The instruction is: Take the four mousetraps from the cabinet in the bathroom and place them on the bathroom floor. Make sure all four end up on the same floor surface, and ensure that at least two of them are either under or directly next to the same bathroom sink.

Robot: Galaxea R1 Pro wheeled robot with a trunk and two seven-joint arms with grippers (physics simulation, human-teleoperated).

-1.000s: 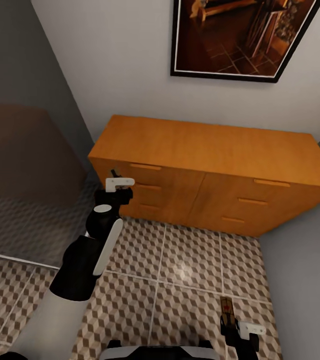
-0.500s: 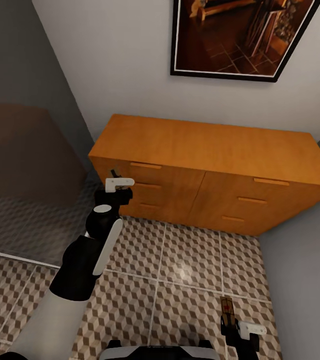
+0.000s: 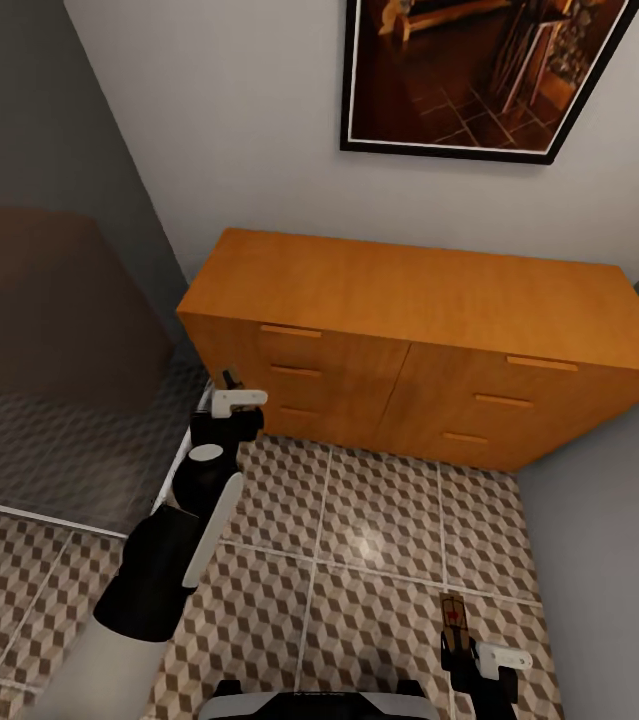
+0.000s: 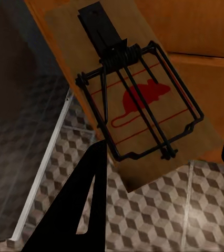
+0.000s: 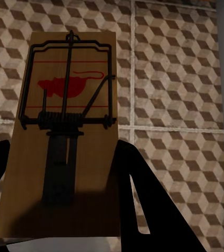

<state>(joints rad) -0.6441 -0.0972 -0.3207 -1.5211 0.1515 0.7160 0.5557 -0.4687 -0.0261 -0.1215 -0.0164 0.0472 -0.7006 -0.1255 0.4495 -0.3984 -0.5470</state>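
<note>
left jaws: left gripper [image 3: 229, 392] is clenched on a mousetrap [image 4: 138, 105], board sticking out askew past the tips, long axis at a slant to the fingers

right jaws: right gripper [image 3: 456, 650] grasping the second mousetrap [image 5: 64, 142] with its long axis along the fingers, low over the bathroom floor [image 3: 379, 560], so that's the nearer arm for a drop

cabinet: cabinet [image 3: 429, 330] sits just ahead of the left jaws, drawers look closed

since a second ago: left arm has dropped lower and pulled back a bit; right one hasn't budged
</note>
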